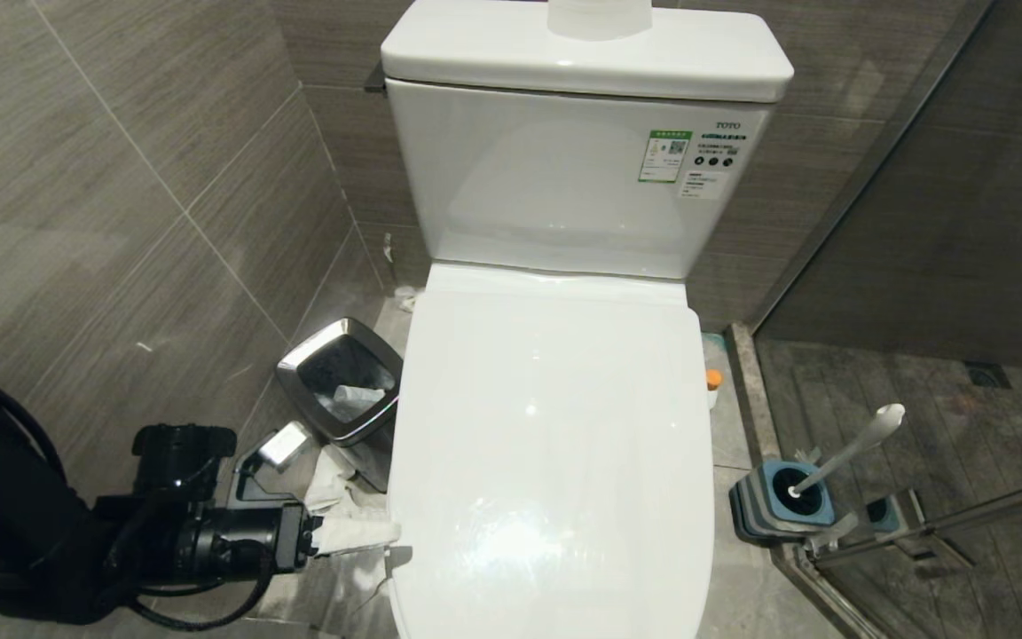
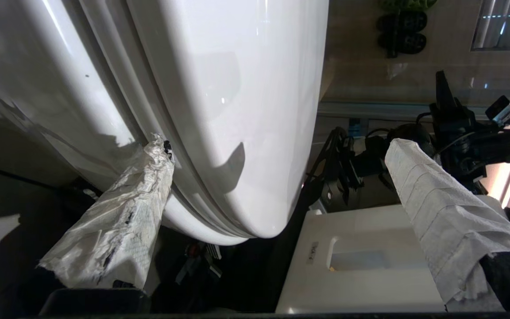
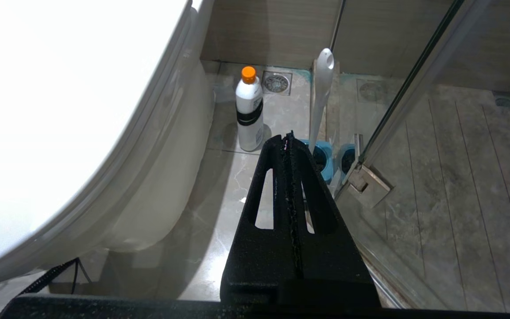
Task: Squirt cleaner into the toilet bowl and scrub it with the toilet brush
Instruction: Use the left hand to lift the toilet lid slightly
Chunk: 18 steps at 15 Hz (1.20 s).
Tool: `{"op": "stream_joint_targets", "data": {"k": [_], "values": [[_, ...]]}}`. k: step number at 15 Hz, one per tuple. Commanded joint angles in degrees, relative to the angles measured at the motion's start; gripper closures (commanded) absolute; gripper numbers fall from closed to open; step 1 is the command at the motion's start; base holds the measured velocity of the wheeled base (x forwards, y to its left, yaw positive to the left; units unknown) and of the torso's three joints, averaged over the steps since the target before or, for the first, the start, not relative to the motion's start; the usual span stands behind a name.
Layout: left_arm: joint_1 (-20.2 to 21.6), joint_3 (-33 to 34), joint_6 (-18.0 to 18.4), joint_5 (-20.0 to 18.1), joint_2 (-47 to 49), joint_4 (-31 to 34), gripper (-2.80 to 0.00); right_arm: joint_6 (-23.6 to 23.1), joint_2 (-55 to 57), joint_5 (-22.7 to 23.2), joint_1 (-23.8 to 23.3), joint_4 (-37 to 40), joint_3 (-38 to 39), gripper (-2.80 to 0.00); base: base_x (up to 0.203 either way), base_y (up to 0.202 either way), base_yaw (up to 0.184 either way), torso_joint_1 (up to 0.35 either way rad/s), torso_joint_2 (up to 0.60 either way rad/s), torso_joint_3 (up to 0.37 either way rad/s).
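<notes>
Fig.: Left claw (image 1: pixel 382 537) at the toilet's (image 1: pixel 555 461) front-left edge, lid down.

We see the lid (image 1: pixel 546 417) shut over the bowl, so the bowl interior is hidden. Left claw, fingers wrapped in white paper, is spread wide: one finger (image 2: pixel 117 221) touches the seam under the lid's rim, the other finger (image 2: pixel 441 212) stands well clear in open air; nothing held. Right claw (image 3: pixel 288 137) is pressed together, empty, hanging low by the toilet's right side, w/ floor below. Cleaner bottle (image 3: pixel 249 110), white w/ orange cap, stands upright on the floor just beside the toilet base, right side. Brush (image 1: pixel 848 448) sits tilted in its blue holder (image 1: pixel 782 501) near the glass shower door, apart from the bottle. Bin (image 1: pixel 342 377) w/ chrome rim on the floor left of the toilet.
</notes>
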Motion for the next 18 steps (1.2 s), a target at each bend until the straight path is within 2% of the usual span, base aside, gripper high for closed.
{"op": "stream_joint_targets", "data": {"k": [1,5,11,13,15,18], "values": [[-1.00,0.28,-0.05,-0.10,0.11,-0.20,-2.80,0.02,0.03,-0.01,-0.01,-0.04,1.41,0.00,0.000,0.000,0.000,0.000,0.00,0.000],[-4.17,0.02,0.39,2.69,0.67,-0.29,-2.80,0.02,0.05,-0.01,0.01,-0.04,1.41,0.00,0.000,0.000,0.000,0.000,0.00,0.000],[-6.03,0.20,-0.22,2.25,-0.86,-1.26,-2.80,0.02,0.05,-0.01,0.01,-0.04,1.41,0.00,0.000,0.000,0.000,0.000,0.00,0.000],[-6.33,-0.07,-1.69,1.07,-3.46,-1.21,-2.80,0.02,-0.01,-0.01,0.01,-0.04,1.41,0.00,0.000,0.000,0.000,0.000,0.00,0.000],[-6.41,-1.28,-8.59,-1.23,-6.95,-1.29,-2.80,0.02,0.05,-0.01,0.01,-0.04,1.41,0.00,0.000,0.000,0.000,0.000,0.00,0.000],[-6.50,-4.07,-24.60,-3.09,-13.28,-1.40,-2.80,0.02,-0.02,-0.01,0.01,-0.04,1.41,0.00,0.000,0.000,0.000,0.000,0.00,0.000]]}}
